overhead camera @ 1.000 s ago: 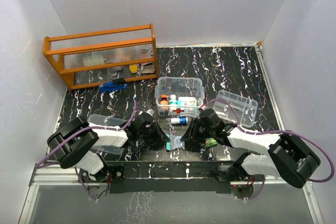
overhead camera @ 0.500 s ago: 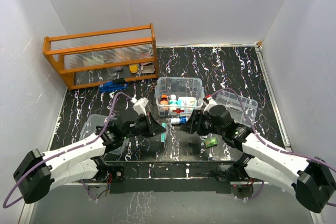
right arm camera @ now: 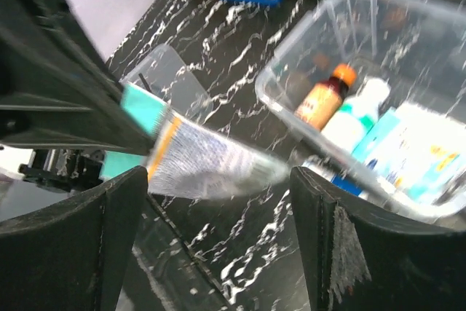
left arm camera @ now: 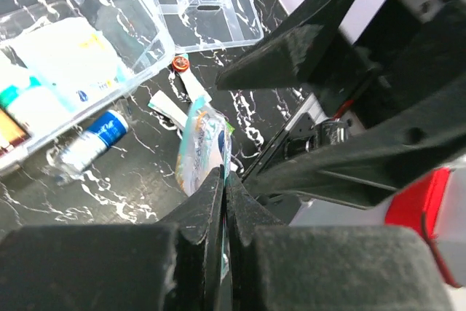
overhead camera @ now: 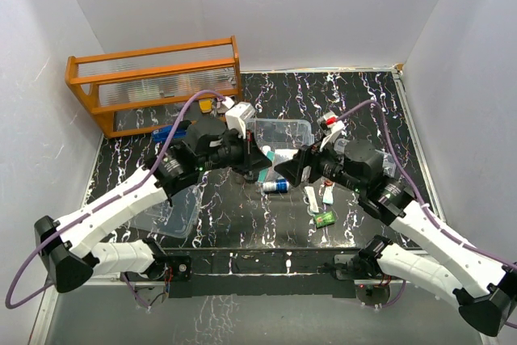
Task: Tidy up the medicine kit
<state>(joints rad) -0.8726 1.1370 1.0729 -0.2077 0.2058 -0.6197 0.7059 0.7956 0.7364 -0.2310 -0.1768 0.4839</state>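
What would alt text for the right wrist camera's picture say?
The left gripper pinches the teal end of a clear sachet, holding it out before the right gripper, whose jaws stand wide open. Behind, on the marbled black table, sits the lidless medicine kit with bottles and boxes inside.

Both arms risen, reaching far toward medicine kit (overhead camera: 287,126), left gripper (left arm camera: 224,178) lifting sachet (right arm camera: 207,162), right gripper (right arm camera: 218,180) jaws spread

White walls (overhead camera: 283,6), black white-veined tabletop (overhead camera: 355,107)
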